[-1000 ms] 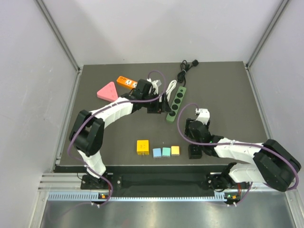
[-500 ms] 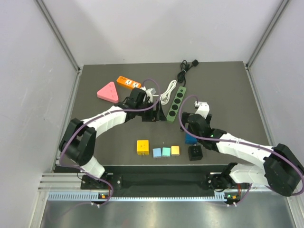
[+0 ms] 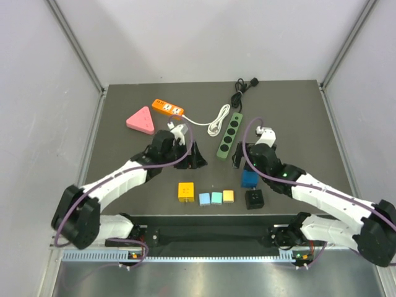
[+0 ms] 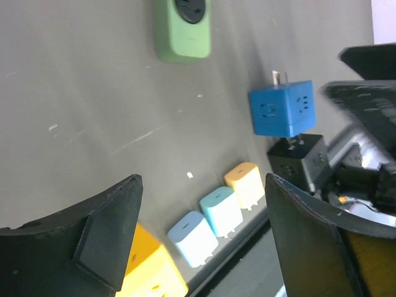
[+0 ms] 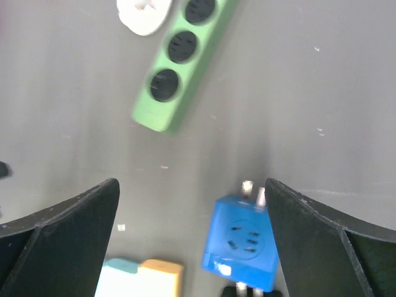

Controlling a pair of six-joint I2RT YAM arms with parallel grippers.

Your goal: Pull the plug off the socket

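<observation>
The green power strip [image 3: 229, 135] lies at mid-table; its sockets look empty in the right wrist view [image 5: 179, 62]. A white plug [image 3: 213, 130] on a white cord from the orange strip [image 3: 168, 107] lies beside its left side [image 5: 143, 12]. My left gripper [image 3: 189, 156] is open and empty, left of the green strip's near end [image 4: 182, 31]. My right gripper [image 3: 240, 158] is open and empty, just right of that end, above a blue cube adapter [image 5: 242, 242]. In both wrist views the jaws stand wide apart.
The blue cube [image 3: 249, 179] lies with a black cube adapter [image 3: 254, 199] just in front of it, its prongs toward the blue. A yellow cube [image 3: 185, 190] and three small chargers [image 3: 216, 197] sit at the near edge. A pink triangle [image 3: 140, 119] and a black cord [image 3: 241, 90] lie at the back.
My left gripper has drawn back from the white plug and strip toward the near left. My right gripper has risen above the blue cube.
</observation>
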